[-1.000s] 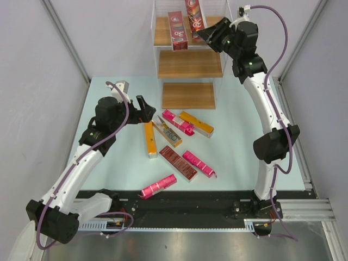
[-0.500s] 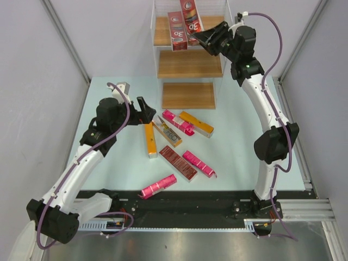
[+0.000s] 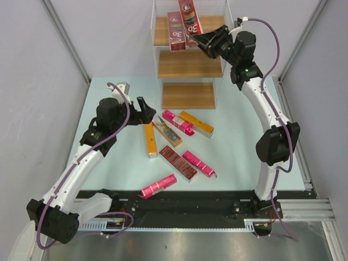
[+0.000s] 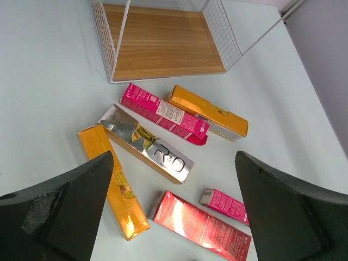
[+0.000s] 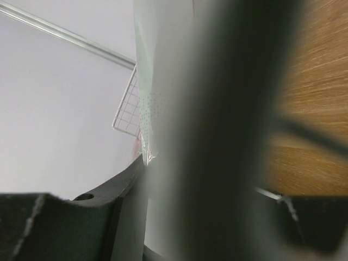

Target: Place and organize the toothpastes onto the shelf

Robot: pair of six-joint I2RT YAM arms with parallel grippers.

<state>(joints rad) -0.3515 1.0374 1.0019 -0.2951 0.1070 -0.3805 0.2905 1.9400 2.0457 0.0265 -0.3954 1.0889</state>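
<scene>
High up — right gripper (image 3: 204, 41) around red carton (image 3: 190, 16), beside second carton (image 3: 175, 31) on shelf (image 3: 190, 64)

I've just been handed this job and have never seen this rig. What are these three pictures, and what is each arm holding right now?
Two robot arms are bolted at the near edge of a table. The top view looks down from above and behind them, with the left arm on the left. The other two views come from a camera on each wrist, looking past its own fingers.

Seven loose cartons lie on the table: orange, silver, pink and dark red. The left gripper hovers open near them and holds nothing. Its wrist view shows the cartons between its dark fingers.

The right gripper is shut on a red carton at the top tier of the shelf. A second red carton lies beside it. The right wrist view is too close, so it is mostly blur.
</scene>
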